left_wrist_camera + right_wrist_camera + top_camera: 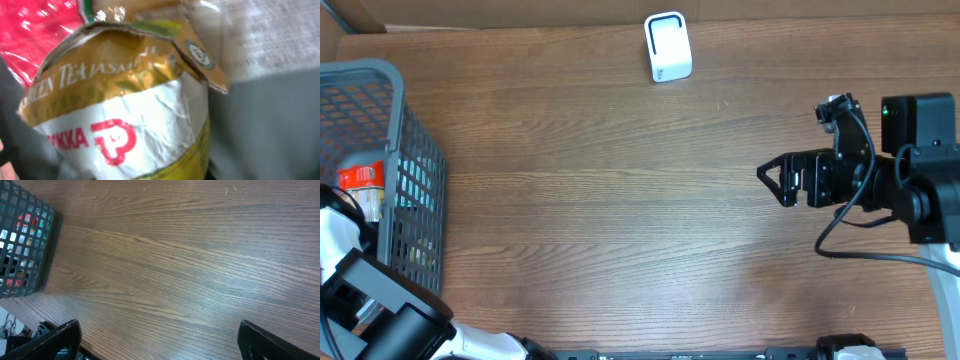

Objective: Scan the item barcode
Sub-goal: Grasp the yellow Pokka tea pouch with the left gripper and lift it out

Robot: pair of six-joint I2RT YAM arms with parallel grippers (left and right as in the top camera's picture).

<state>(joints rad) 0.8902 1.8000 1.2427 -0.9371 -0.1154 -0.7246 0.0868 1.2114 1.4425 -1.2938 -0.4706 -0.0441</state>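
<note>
Left wrist view: you've got a crumpled gold foil tea packet filling almost the whole frame, right up against the lens. It reads "Green Tea Jasmine" across the top, and below that is a white label with a red logo. A red packet sits behind it at top left.

The left gripper's jaws are closed right down. Its fingers aren't in frame, so you can't tell whether they have pinched the tea packet. With the foil this close it may be gripped, but treat that as unconfirmed.

Overhead: the left arm comes in from the near-left corner and reaches into the grey mesh basket at the left edge of the table. The gripper itself is hidden down inside, so the tea packet is in the basket. A red-labelled item shows near the arm inside the basket.

The right gripper hangs over bare wood on the right side and points toward the middle. Its jaws are spread wide and hold nothing. In the right wrist view both black fingers sit at the bottom corners with only wood between them.

Farthest out, the white scanner stands at the back edge near the centre, well apart from both arms and the basket.
</note>
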